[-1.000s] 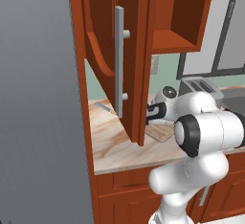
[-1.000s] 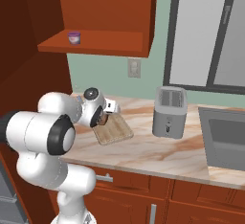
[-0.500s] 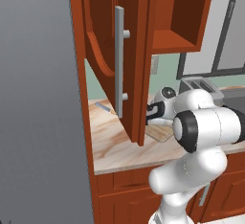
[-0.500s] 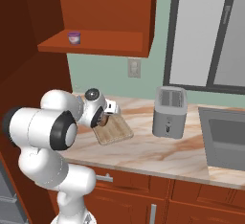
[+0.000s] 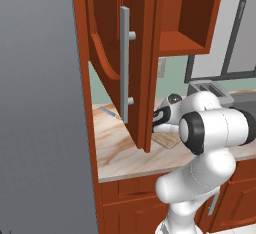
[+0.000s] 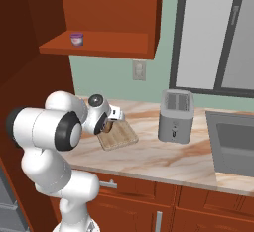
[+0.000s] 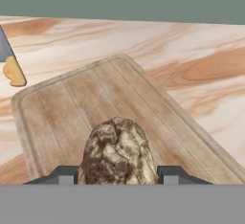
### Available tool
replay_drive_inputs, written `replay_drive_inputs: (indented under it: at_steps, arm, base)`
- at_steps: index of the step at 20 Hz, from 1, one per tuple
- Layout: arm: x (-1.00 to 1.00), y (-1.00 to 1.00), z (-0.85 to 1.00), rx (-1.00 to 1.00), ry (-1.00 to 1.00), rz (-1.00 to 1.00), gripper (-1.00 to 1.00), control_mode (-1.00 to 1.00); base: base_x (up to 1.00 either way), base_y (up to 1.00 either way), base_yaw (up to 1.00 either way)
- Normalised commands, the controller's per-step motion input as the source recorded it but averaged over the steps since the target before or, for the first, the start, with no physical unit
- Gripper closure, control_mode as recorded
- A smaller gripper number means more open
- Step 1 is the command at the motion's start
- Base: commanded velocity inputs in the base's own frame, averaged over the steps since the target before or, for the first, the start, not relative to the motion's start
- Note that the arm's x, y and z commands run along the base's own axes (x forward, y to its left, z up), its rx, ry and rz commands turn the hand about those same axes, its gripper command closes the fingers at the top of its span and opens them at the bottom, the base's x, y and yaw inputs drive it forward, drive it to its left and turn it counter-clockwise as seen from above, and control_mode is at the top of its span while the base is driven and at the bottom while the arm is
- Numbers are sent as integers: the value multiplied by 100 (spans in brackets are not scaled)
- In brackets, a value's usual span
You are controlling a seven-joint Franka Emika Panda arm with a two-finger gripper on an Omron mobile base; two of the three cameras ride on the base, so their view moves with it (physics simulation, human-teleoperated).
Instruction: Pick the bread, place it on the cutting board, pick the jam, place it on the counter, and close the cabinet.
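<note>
Nothing moved; gripper [image 7: 117, 174] holds bread [image 7: 118, 152] over cutting board [image 7: 62, 103].

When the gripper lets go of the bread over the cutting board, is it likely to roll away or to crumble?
The bread looks lumpy and irregular, so it probably settles rather than rolls. Its crusty surface suggests it may shed crumbs if squeezed hard. The cutting board is flat and much wider than the bread, so it should stay on it.

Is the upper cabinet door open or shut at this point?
Open. The cabinet door swings out over the counter, and the shelf inside shows a small jar.
</note>
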Motion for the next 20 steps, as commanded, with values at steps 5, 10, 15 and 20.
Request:
replay_drive_inputs:
  at_steps: [5,10,15,20]
  arm:
    - [1,0,-12,0,0,0,100,-100]
    - [2,0,-8,0,0,0,100,-100]
    - [0,0,0,0,0,0,-100,-100]
    - [0,0,0,0,0,0,-100,-100]
  base:
    - [0,0,0]
    - [0,0,0]
    - [0,0,0]
    - [0,0,0]
